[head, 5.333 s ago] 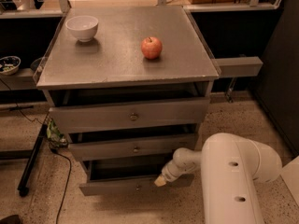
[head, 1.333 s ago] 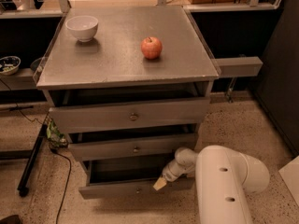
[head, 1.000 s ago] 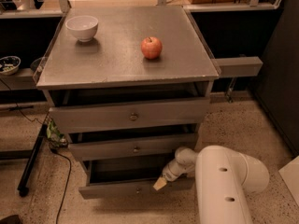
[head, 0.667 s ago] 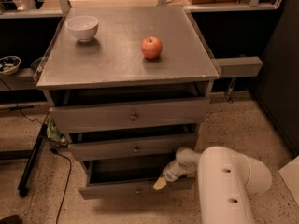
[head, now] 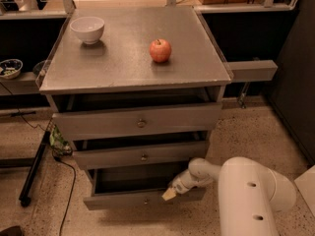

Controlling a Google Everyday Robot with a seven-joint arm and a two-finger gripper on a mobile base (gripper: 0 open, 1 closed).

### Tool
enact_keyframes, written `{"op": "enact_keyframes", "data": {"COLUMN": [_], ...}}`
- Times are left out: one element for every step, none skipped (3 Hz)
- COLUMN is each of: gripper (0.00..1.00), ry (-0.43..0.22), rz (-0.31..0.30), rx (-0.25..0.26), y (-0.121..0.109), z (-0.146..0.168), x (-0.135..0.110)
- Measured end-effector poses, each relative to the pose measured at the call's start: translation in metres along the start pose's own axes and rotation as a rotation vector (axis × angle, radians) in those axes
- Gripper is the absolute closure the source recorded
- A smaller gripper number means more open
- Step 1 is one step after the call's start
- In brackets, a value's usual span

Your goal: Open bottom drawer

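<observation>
Grey cabinet top [head: 123,63] — white bowl [head: 87,29]; red apple [head: 160,50]

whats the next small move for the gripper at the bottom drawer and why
Probably a short pull straight outward: the gripper sits at the top edge of the bottom drawer, which is only partly out, a little past the middle drawer.

Grey bottom drawer [head: 123,200] — cream gripper [head: 170,194] at it.

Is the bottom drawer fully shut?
No, the bottom drawer stands pulled out, its dark inside showing, with the gripper at the top edge of its front.
</observation>
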State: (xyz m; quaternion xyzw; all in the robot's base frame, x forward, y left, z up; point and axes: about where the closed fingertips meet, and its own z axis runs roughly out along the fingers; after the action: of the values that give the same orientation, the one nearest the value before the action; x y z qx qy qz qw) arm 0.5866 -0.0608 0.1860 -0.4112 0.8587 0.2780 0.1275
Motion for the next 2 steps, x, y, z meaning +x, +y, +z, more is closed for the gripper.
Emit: {"op": "enact_keyframes", "data": {"gripper": [1.0, 1.0], "ry": [-0.006, -0.011], "rz": [0.003, 0.005], "rx": [-0.005, -0.01], "y": [0.0021, 0.0039], "z": [-0.0011, -0.0017], "x": [0.003, 0.0025]}}
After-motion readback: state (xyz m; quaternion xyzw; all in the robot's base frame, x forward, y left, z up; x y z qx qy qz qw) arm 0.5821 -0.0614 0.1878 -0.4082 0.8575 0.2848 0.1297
